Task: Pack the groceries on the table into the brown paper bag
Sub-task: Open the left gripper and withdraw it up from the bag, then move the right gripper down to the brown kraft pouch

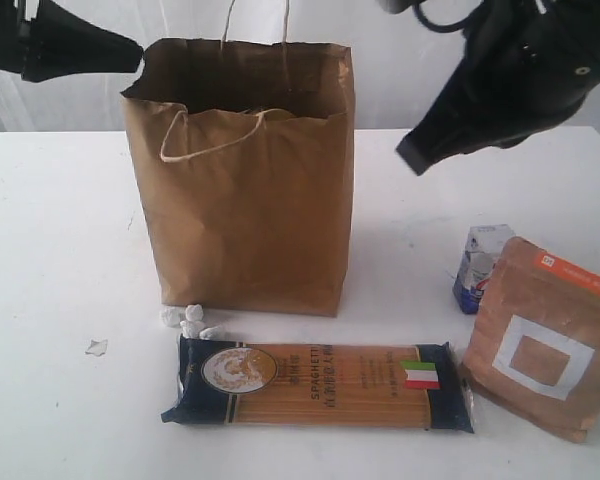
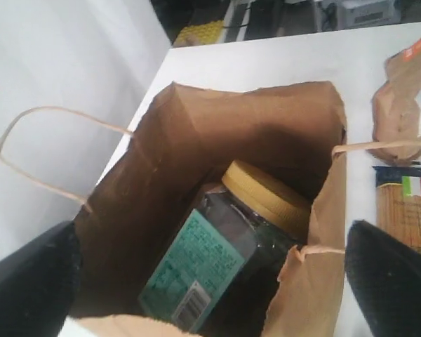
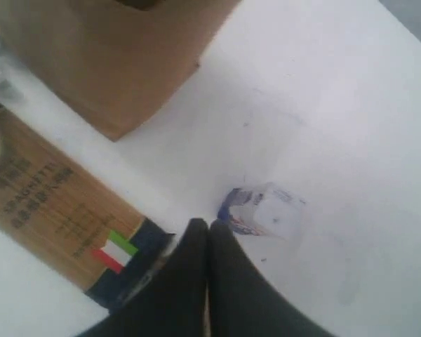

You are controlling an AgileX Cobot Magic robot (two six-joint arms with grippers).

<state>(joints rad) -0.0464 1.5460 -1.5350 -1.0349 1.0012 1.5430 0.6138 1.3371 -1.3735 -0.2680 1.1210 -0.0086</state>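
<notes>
At the left of the white table (image 1: 50, 260), the left gripper (image 2: 210, 235) hangs over the brown paper bag (image 1: 245, 210), jaws spread wide and empty. Inside the bag leans one gold-lidded clear jar (image 2: 228, 253) with a teal label and a barcode. In front of the bag lies one dark packet (image 1: 320, 382) reading "SPAGHETTI", with an Italian flag. To its right stand one small blue-white carton (image 1: 477, 262) and one orange-labelled brown pouch (image 1: 545, 335). Above them the right gripper (image 3: 208, 235) is closed on nothing.
</notes>
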